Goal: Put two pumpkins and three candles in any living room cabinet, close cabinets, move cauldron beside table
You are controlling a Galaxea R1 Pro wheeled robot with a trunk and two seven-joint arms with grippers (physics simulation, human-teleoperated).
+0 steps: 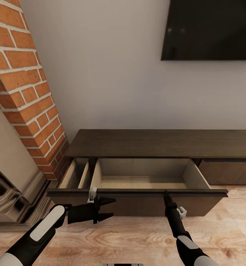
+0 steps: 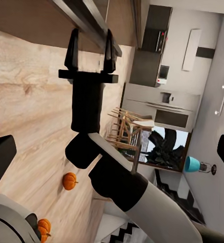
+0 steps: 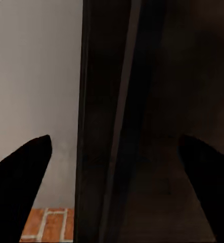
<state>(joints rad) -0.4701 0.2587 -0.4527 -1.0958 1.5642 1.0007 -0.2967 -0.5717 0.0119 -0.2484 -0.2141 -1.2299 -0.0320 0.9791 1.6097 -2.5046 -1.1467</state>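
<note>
R pincer [image 2: 89,50] open at drawer edge [image 2: 86,20], 2 pumpkins [image 2: 69,180] on floor [image 2: 26,111]

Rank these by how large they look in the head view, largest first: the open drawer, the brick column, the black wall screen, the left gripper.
1. Brick column and open drawer: they cover similar areas, too close to rank.
2. Black wall screen, cut off by the frame.
3. Left gripper, clearly smallest, though nearest the camera.

- The cabinet [image 1: 163,143] is cut off at the head view's right edge.
- The right gripper [image 1: 166,193] tips are hidden against the drawer's front rim.
- One pumpkin [image 2: 43,229] is partly hidden behind the robot's body.
</note>
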